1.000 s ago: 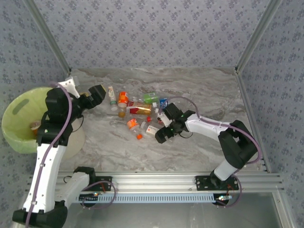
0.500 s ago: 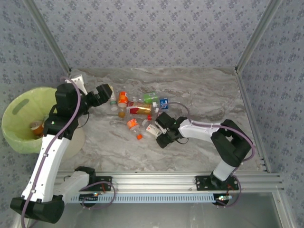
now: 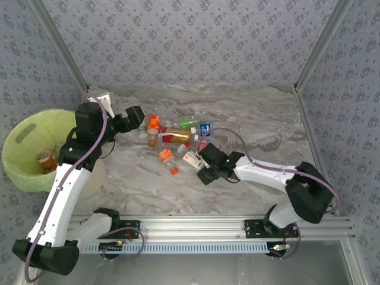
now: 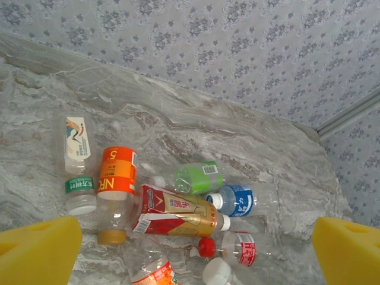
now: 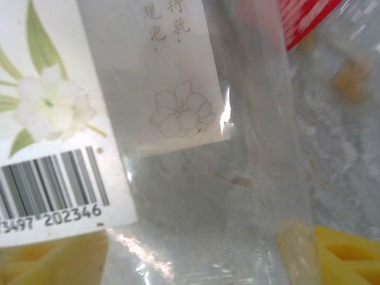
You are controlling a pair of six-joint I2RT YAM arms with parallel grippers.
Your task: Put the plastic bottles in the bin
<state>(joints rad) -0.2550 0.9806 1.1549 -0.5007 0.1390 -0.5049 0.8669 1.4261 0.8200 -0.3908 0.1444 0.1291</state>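
Right gripper (image 5: 196, 261): closed on a clear white-label bottle (image 5: 178, 89), which is seen reaching from one yellow pad (image 5: 350, 255) to the other (a flower drawing and a barcode are printed on its label).
Left gripper (image 3: 134, 116): held wide apart, with nothing between its pads (image 4: 38, 249); it is found near the left end of the heap.
Plastic bottles (image 4: 178, 214): most are laid in a loose heap on the marble table (image 3: 261, 124), between the two grippers.
Bin (image 3: 24, 133): placed at the far left, well apart from the heap; one orange bottle (image 3: 47, 159) is seen inside.
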